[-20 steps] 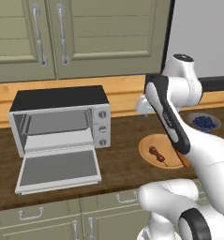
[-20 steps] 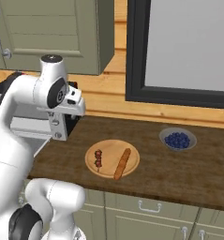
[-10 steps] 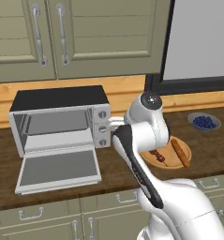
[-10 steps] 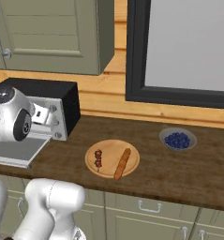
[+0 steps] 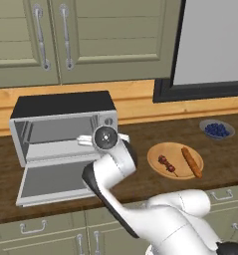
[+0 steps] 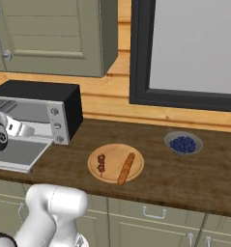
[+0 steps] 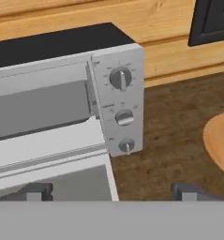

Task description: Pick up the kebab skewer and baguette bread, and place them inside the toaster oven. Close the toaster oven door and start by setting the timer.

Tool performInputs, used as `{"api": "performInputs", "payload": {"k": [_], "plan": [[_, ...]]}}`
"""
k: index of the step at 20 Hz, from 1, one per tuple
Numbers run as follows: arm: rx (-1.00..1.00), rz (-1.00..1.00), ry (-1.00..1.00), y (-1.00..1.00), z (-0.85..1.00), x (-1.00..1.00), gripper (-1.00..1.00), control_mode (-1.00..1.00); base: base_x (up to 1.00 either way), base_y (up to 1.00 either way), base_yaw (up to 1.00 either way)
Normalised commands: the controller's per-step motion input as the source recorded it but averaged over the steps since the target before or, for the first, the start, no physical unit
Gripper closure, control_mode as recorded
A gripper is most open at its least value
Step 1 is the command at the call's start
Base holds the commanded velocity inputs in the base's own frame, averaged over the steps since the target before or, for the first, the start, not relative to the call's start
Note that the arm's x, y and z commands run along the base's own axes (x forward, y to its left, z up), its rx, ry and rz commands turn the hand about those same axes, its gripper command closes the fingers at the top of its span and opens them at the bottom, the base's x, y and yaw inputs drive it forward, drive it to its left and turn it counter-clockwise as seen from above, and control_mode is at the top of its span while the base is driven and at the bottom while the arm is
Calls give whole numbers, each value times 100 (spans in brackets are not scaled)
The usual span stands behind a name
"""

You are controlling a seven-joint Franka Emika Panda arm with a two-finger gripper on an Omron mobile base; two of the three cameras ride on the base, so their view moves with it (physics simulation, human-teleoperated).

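Observation:
The toaster oven [image 5: 63, 127] stands at the counter's left with its door [image 5: 56, 182] folded down flat and its cavity bare. My gripper [image 7: 112, 193] hovers open in front of the oven's right panel, above the door's right edge, with nothing between its fingertips [image 7: 36, 192]. The three knobs [image 7: 121, 78] face it. The kebab skewer [image 5: 168, 164] and the baguette bread [image 5: 191, 162] lie side by side on a round wooden plate [image 5: 158, 152], to the right of the arm. From the other side, skewer [image 6: 101, 163], baguette [image 6: 125, 169] and oven [image 6: 39, 113] show again.
A small bowl of blueberries [image 5: 217, 129] sits at the back right of the counter, near a dark-framed window. Wall cabinets hang above the oven. My arm's wrist is over the right part of the oven door, and its elbow is in front of the counter. Bare wooden counter lies between oven and plate.
The arm has swung left and down, from above the plate to the front of the oven's knob panel. The gripper stayed open. Skewer, baguette and oven have not moved.

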Motion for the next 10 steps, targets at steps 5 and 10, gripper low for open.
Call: {"api": "performInputs", "payload": {"k": [5,10], "plan": [[-8,-9,-25,100,-7,78,-100,-100,0,0,0],[0,-7,-15,93,-1,59,-100,-100,0,0,0]]}}
